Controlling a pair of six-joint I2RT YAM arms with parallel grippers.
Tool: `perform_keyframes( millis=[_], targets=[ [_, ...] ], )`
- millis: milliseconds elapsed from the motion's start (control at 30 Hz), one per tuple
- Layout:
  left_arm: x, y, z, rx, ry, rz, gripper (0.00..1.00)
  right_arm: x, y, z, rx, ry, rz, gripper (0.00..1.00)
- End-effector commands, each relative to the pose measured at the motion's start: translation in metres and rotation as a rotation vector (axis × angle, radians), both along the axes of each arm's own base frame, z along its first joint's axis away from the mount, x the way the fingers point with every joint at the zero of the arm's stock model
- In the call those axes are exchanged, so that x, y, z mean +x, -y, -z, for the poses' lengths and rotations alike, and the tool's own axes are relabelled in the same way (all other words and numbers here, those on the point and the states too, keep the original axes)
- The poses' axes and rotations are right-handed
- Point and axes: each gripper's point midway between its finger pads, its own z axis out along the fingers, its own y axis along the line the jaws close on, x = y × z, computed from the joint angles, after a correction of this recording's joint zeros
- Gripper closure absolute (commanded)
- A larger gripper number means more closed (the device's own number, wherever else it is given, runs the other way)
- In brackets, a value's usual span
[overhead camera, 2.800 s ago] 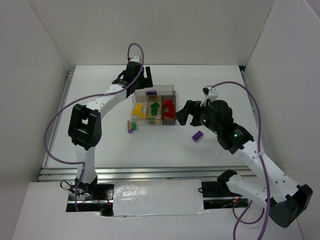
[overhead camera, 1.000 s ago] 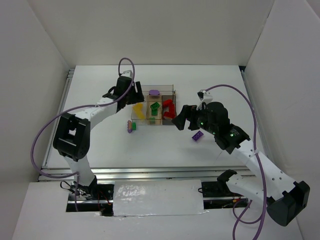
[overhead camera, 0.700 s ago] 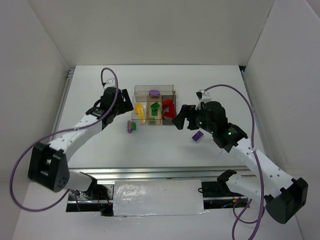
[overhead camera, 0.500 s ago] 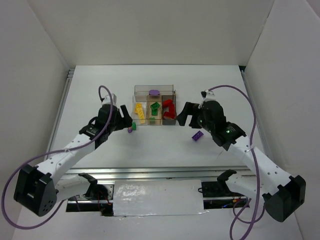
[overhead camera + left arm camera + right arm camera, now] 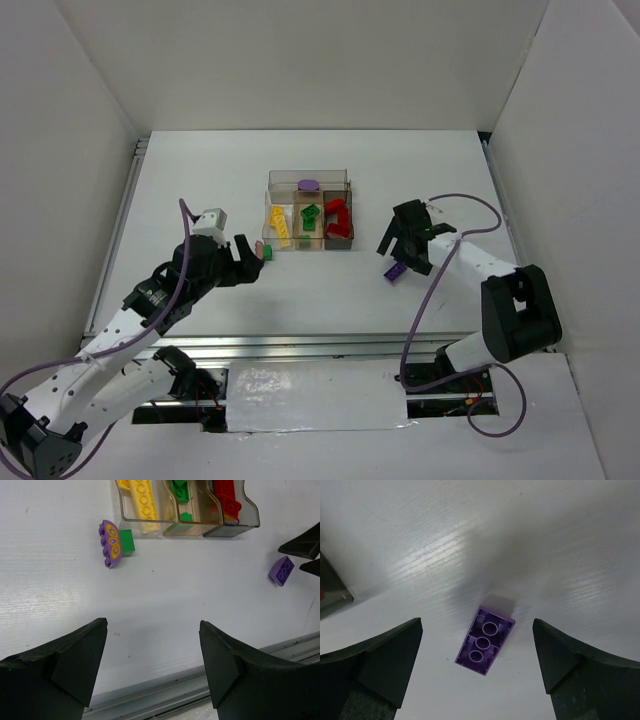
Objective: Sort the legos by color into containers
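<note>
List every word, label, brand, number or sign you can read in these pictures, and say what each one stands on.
None: no words, numbers, brands or signs can be read in any view.
The purple rounded piece carries a yellow-and-orange printed pattern, not letters.
The purple brick lies underside up, showing only round tubes and no lettering.
The bins bear no visible label.

White arm links [image 5: 118, 322] with black joints, purple cables [image 5: 412, 325], and black, seemingly matte wedge-shaped fingers [image 5: 67, 662].
</note>
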Motion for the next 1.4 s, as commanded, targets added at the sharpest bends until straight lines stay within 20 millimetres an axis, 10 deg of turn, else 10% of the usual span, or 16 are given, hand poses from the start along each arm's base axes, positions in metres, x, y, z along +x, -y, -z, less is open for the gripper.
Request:
perform_keyframes(
  millis=[0, 400, 567, 867, 933, 967, 1000, 1067, 1100, 1167, 1200, 1267, 1367],
  targets=[
    [-0.009, 0.0, -0.011, 0.003, 0.007, 0.007, 0.13, -0.005, -0.001, 0.009, 0.018, -0.016, 0.032, 0.02],
    [-0.01, 0.001, -0.016, -0.008, 0.028, 0.012, 0.12, -0.025, -0.003, 0.031, 0.006, -0.167, 0.011, 0.3],
    [-0.01, 0.001, -0.018, -0.008, 0.038, 0.015, 0.11, -0.023, -0.012, 0.026, 0.049, -0.143, -0.011, 1.0],
    [-0.007, -0.017, -0.014, -0.012, 0.052, -0.112, 0.06, 0.053, -0.088, -0.132, 0.21, 0.295, -0.254, 1.0],
    [-0.007, -0.02, -0.015, -0.017, 0.048, -0.131, 0.05, 0.079, -0.11, -0.118, 0.189, 0.234, -0.324, 1.0],
    [-0.007, -0.019, -0.015, -0.02, 0.051, -0.129, 0.05, 0.098, -0.129, -0.148, 0.178, 0.277, -0.384, 1.0],
    [-0.006, -0.019, -0.016, -0.022, 0.054, -0.13, 0.04, 0.113, -0.14, -0.119, 0.151, 0.204, -0.408, 1.0],
    [-0.006, -0.02, -0.015, -0.022, 0.05, -0.135, 0.03, 0.149, -0.162, -0.156, 0.148, 0.278, -0.439, 1.0],
    [-0.005, -0.021, -0.016, -0.017, 0.053, -0.142, 0.03, 0.158, -0.17, -0.125, 0.131, 0.198, -0.452, 1.0],
    [-0.004, -0.021, -0.016, -0.015, 0.053, -0.145, 0.02, 0.19, -0.183, -0.161, 0.122, 0.292, -0.458, 0.99],
    [-0.003, -0.02, -0.016, -0.015, 0.054, -0.144, 0.02, 0.199, -0.183, -0.137, 0.09, 0.24, -0.448, 0.97],
    [-0.001, -0.018, -0.016, -0.016, 0.055, -0.137, 0.02, 0.221, -0.184, -0.162, 0.064, 0.312, -0.439, 0.96],
    [0.003, -0.014, -0.015, -0.021, 0.058, -0.128, 0.02, 0.233, -0.185, -0.142, 0.023, 0.299, -0.456, 0.89]
  ],
)
